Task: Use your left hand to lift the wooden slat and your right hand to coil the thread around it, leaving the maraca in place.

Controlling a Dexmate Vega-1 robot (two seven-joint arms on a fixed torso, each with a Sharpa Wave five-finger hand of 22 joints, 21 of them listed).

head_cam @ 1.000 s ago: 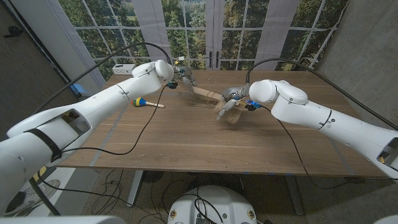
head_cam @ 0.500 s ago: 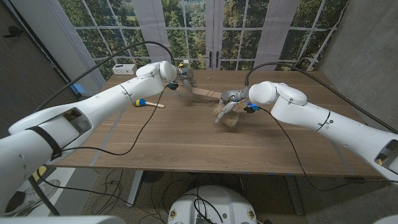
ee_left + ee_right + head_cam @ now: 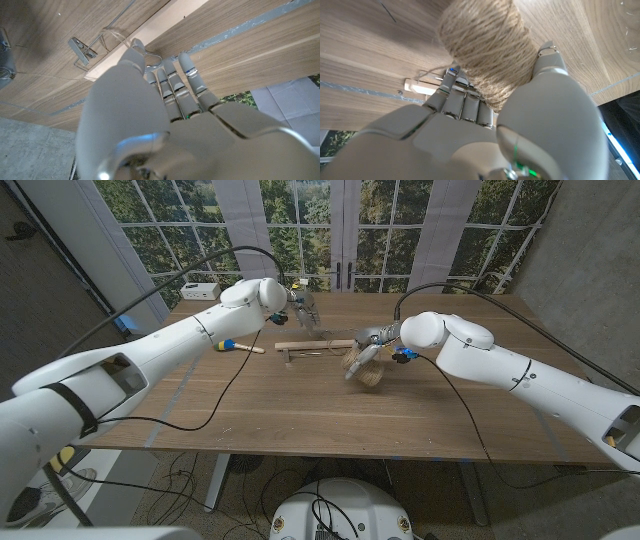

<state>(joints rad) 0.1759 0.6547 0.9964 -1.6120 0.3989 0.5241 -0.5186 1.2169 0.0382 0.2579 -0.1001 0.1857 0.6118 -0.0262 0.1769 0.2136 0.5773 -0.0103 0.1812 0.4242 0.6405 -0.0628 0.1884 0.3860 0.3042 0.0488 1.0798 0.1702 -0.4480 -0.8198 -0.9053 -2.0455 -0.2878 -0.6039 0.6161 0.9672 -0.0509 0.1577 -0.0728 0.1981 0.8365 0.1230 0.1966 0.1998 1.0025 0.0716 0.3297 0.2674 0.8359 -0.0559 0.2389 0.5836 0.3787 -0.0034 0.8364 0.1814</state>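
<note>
My left hand (image 3: 304,307) hovers by the middle of the wooden slat (image 3: 315,346), on its far side, fingers (image 3: 187,75) loosely apart, gripping nothing. The slat lies on the table (image 3: 300,400) mid-centre, a metal clip (image 3: 82,48) beside it. My right hand (image 3: 366,352) grips the thread (image 3: 485,45) spool beside the slat's right end. Maraca (image 3: 238,345) sits left, well apart

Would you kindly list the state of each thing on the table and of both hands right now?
wooden slat: lying on the table, not lifted.
left hand: by the slat's middle, on its far side, fingers apart, holding nothing.
right hand: grips the twine spool.
twine spool: held; thread runs to the slat.
maraca: lying on the table, untouched.
</note>
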